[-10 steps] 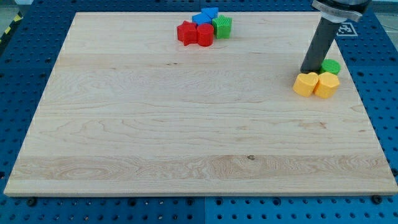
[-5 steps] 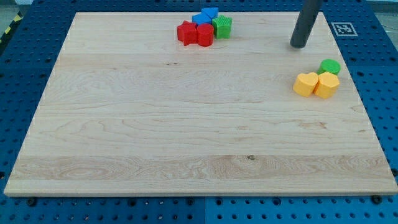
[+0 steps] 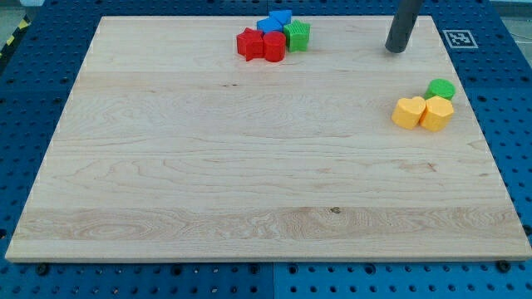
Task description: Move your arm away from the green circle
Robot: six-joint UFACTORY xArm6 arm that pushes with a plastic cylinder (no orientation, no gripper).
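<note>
My tip rests on the counter at far right, well apart from the green circle. The circle sits right, touching two yellow blocks on its near side. No pincer is fitted; the rod holds nothing.

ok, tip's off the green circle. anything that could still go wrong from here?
Two risks, both modest:
1. My tip sits near the board's top edge; retreating further up could run it off the wood.
2. Swinging toward the view's left could clip the green block in the top cluster.
The green circle itself looks safely clear, touching the yellow blocks.
</note>
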